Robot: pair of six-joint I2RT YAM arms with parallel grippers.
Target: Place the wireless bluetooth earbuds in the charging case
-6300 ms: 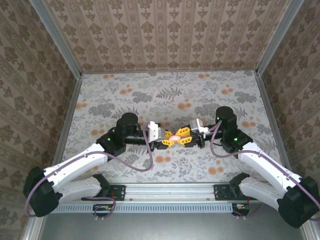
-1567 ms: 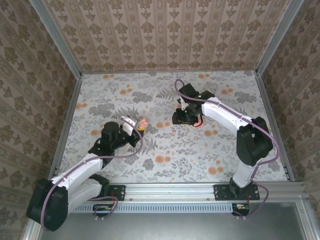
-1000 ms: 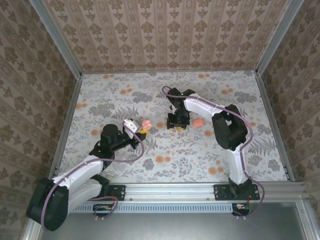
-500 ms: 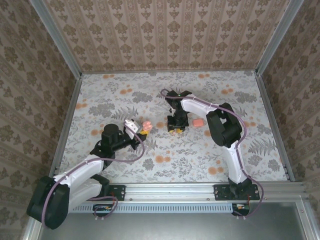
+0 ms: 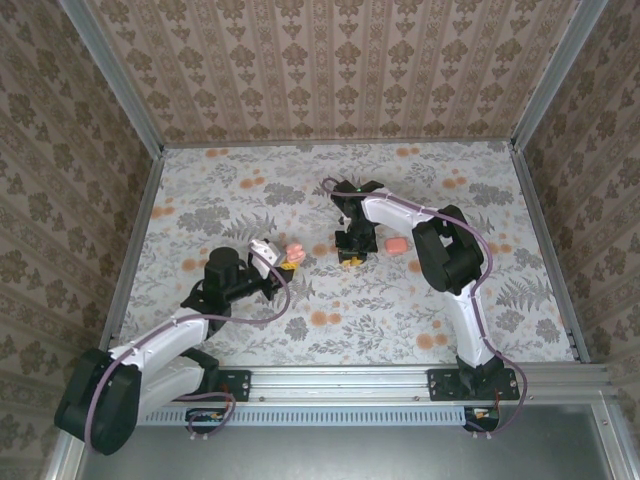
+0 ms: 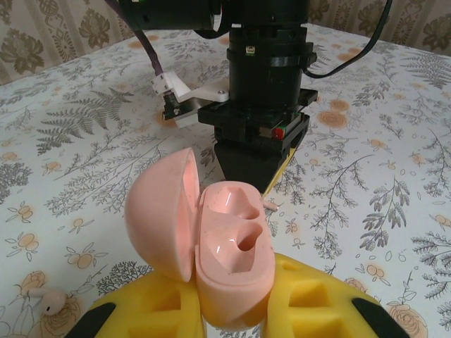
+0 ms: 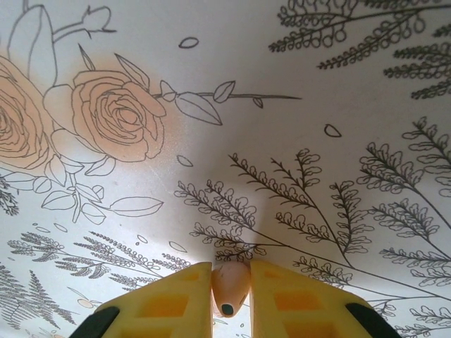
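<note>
The salmon-pink charging case (image 6: pixel 229 253) stands between the yellow fingers of my left gripper (image 6: pixel 236 303), which is shut on its base. Its lid hangs open to the left and both sockets are empty. From above, the case (image 5: pixel 294 249) sits left of centre in my left gripper (image 5: pixel 283 258). My right gripper (image 7: pixel 231 282) points straight down at the cloth, closing on one pink earbud (image 7: pixel 230 283). That gripper (image 5: pixel 350 257) is just right of the case. A second earbud (image 6: pixel 53 301) lies loose on the cloth beside the case.
The floral tablecloth (image 5: pixel 250 190) carries flat orange printed flowers (image 7: pixel 116 113). A salmon patch (image 5: pixel 396 245) lies right of the right gripper; I cannot tell what it is. Patterned walls and metal rails (image 5: pixel 140 260) enclose the table.
Since 1.6 s ago, the right gripper has moved left and down to the cloth near the centre, and it has stayed there for the last half second. The left gripper has barely moved with the open case.
</note>
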